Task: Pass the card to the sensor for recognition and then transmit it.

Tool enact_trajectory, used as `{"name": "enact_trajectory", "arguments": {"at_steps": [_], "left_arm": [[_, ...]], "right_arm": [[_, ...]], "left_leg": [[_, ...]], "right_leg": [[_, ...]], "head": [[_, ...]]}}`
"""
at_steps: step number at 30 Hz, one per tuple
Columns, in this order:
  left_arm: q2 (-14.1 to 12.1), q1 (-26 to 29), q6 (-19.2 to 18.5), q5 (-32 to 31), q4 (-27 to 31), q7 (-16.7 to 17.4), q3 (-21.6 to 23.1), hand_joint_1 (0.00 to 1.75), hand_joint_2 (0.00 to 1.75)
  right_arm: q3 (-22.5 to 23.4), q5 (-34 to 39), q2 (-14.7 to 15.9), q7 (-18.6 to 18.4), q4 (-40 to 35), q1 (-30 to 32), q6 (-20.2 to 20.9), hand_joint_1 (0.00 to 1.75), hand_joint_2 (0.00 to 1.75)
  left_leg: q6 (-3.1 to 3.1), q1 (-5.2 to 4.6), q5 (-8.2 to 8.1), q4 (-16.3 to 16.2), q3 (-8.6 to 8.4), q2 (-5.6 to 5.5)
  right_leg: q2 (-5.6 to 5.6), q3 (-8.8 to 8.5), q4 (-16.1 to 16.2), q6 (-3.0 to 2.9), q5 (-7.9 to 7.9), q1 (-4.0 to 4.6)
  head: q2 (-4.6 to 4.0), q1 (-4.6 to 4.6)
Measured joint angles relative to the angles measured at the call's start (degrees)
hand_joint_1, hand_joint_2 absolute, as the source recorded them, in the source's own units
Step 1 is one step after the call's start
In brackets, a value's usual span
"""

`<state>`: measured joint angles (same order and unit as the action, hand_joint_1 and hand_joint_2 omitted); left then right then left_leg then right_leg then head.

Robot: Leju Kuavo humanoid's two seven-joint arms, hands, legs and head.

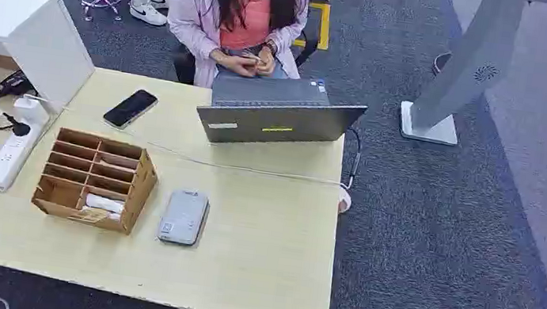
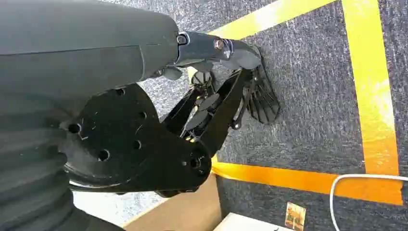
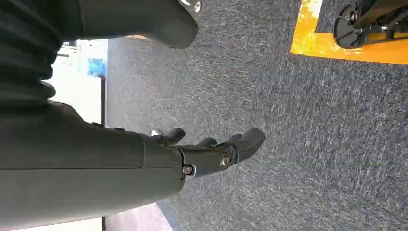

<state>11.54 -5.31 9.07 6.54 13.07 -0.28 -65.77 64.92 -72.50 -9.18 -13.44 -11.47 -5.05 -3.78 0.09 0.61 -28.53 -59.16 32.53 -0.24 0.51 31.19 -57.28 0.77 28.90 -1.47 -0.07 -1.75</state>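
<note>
On the pale wooden table stands a brown wooden slotted box. A white card lies in one of its front slots. Just to the right of the box lies a flat grey sensor. Both of my arms hang beside my body, away from the table. In the left wrist view my left hand is over the grey carpet, with nothing in its fingers. My right hand points at the carpet with its fingers stretched out and apart, and it holds nothing.
A person sits behind an open laptop at the table's far side. A black phone lies behind the box. A white power strip with cables and a white cabinet stand at the left. A grey stand rises at the right.
</note>
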Motion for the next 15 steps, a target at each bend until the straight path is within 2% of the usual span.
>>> {"name": "enact_trajectory", "arguments": {"at_steps": [6,8,13,15], "left_arm": [[-0.1,0.0,-0.2,0.2,0.0,-0.1,0.0,0.0,1.75],[-0.2,0.0,0.6,0.5,0.0,-1.4,0.0,0.0,1.75],[-0.5,-0.1,10.6,1.6,0.0,-7.5,0.0,0.0,1.75],[-0.8,-0.1,11.9,2.0,0.0,-8.5,0.0,0.0,1.75]], "right_arm": [[0.0,0.3,0.0,0.1,0.0,0.0,0.0,0.0,1.75],[0.0,0.5,0.0,0.4,0.0,0.0,0.2,0.0,1.75],[0.0,0.8,-0.3,0.5,0.0,0.0,-0.4,0.0,1.75],[0.0,0.8,-0.3,0.6,0.0,0.0,-0.5,0.0,1.75]], "left_leg": [[0.0,0.0,0.0,0.0,0.0,0.0],[0.0,0.0,0.0,0.0,0.0,0.0],[0.0,0.0,0.0,0.0,0.0,0.0],[0.0,0.0,0.0,0.0,0.0,-0.01]], "right_leg": [[0.0,0.0,0.0,0.0,0.0,0.0],[0.0,0.0,0.0,0.0,0.0,0.0],[0.0,0.0,0.0,0.0,0.0,0.0],[0.0,0.0,0.0,0.0,0.0,0.0]], "head": [[0.0,0.0],[0.0,0.0],[0.0,0.0],[0.0,0.02]]}}
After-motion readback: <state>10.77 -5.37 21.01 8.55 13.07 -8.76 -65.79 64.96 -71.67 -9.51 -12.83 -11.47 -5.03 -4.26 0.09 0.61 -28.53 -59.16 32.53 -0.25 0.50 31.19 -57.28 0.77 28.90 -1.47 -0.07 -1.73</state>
